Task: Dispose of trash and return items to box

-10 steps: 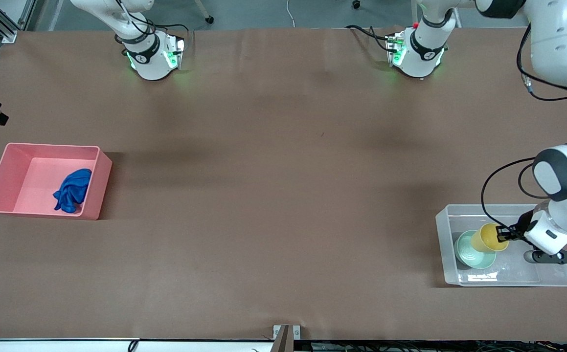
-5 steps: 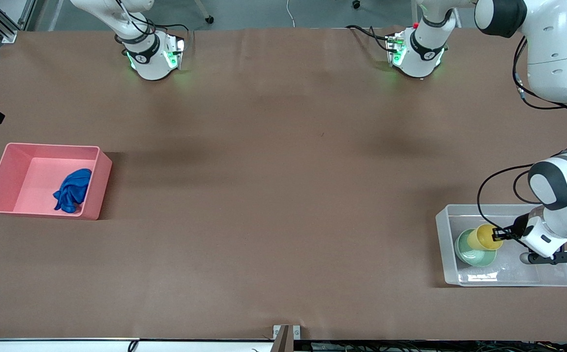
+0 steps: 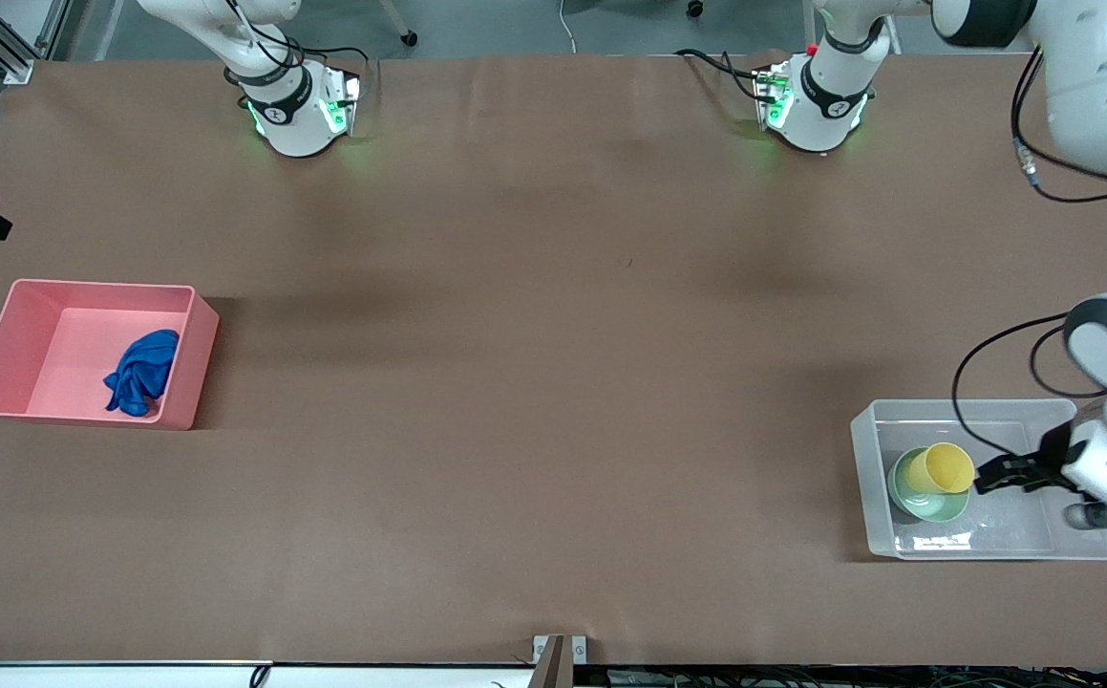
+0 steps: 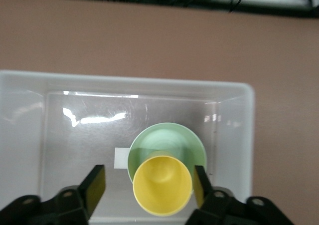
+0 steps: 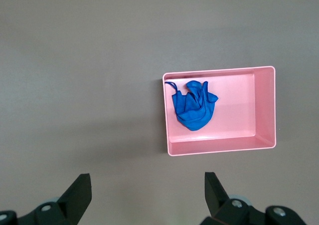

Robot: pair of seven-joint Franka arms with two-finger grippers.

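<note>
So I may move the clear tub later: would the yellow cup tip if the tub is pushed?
Probably. The yellow cup sits tilted in the green bowl, not flat on the floor of the tub, so a nudge could topple it. It looks like light plastic. The open left gripper isn't steadying it.

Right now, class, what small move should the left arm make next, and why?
Probably lift the left tool straight up out of the box. It is open, the cup sits in the bowl, and the cloth lies in the pink bin, so nothing seems left to place.
</note>
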